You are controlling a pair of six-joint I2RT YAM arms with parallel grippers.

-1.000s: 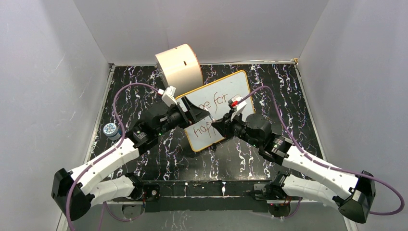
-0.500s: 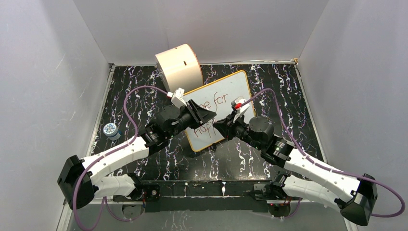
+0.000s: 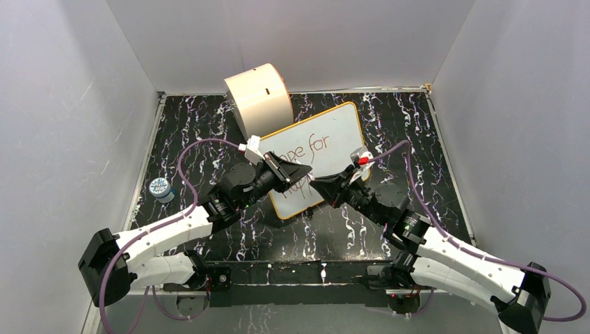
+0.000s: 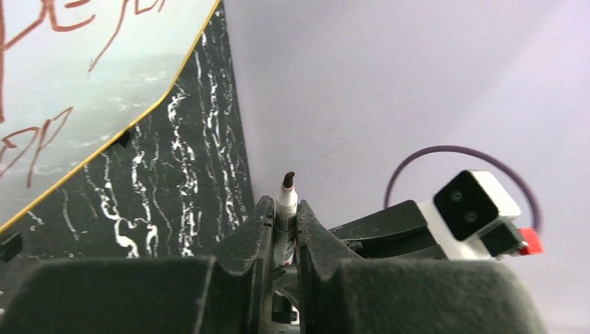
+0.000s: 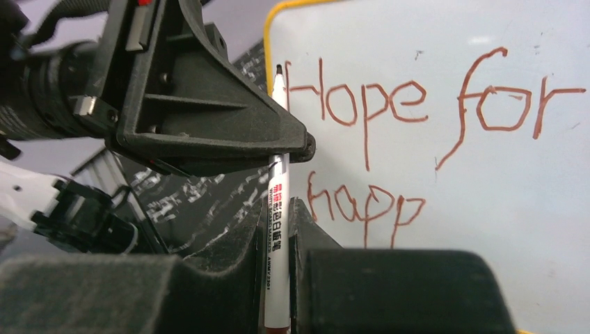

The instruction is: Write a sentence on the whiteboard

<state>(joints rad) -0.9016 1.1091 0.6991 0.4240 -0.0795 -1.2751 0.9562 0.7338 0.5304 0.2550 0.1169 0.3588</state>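
The whiteboard (image 3: pixel 332 132) lies tilted on the black marbled table, with an orange rim. The sentence (image 5: pixel 417 104) reads "Hope for" over "happ" in red-brown. A white marker (image 5: pixel 277 202) stands between both grippers over the board's near-left part. My right gripper (image 5: pixel 278 216) is shut on its barrel. My left gripper (image 4: pixel 282 209) is shut on the marker (image 4: pixel 284 205) just below the dark tip, which points up, off the board. In the top view the left gripper (image 3: pixel 305 169) and right gripper (image 3: pixel 318 185) meet nose to nose.
A cream cylinder drum (image 3: pixel 259 97) stands behind the board's far-left corner. A small blue-and-white jar (image 3: pixel 161 188) sits at the table's left edge. White walls close in the table on three sides.
My left gripper moved a short way over the board to the marker and shut on it near the tip. The right arm drew back slightly toward the near right, still holding the marker.
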